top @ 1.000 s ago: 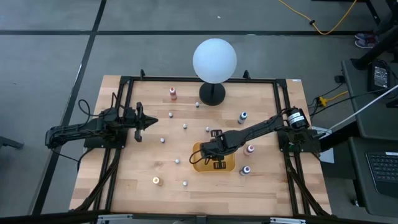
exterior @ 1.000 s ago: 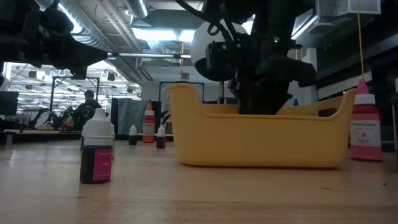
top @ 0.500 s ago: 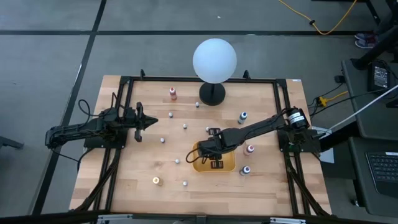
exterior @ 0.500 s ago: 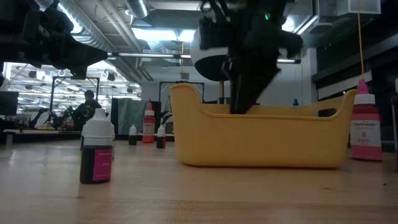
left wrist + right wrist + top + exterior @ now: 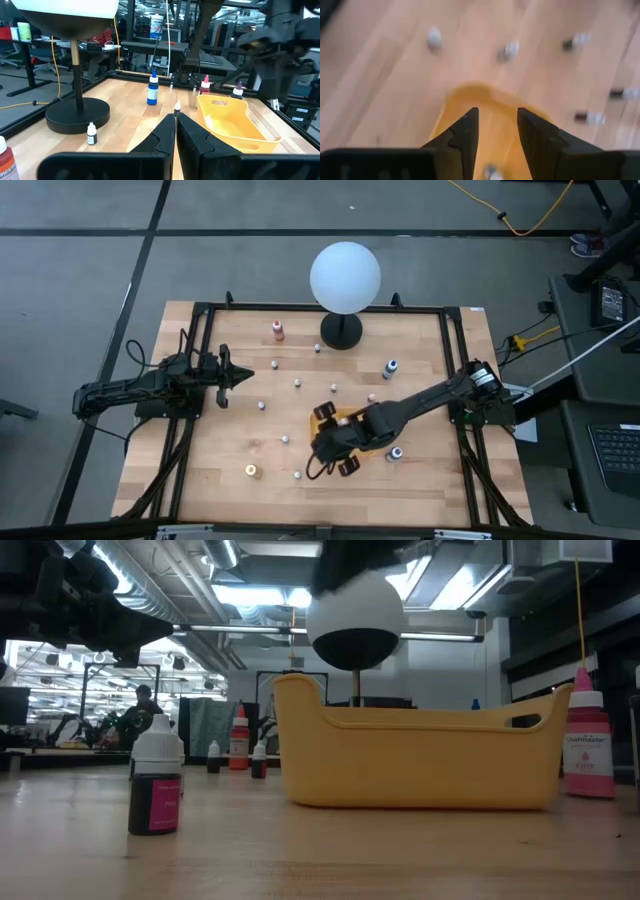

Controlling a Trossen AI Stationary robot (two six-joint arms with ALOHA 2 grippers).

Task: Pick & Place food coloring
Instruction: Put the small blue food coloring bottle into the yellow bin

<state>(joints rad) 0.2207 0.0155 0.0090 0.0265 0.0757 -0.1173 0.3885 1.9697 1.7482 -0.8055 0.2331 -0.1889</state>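
We see the right tool [image 5: 333, 448] just below centre in the high view, hanging over the yellow tray [image 5: 322, 416], its fingers [image 5: 466, 131] apart with nothing between them. The left tool [image 5: 243, 375] waits at the left of the table [image 5: 230, 450], fingers pressed together. Food coloring bottles lie scattered: a red one [image 5: 278, 331] at upper centre, a blue one [image 5: 390, 367] at the right, a purple one [image 5: 396, 453] just right of the tray. One small bottle [image 5: 492, 173] lies inside the tray.
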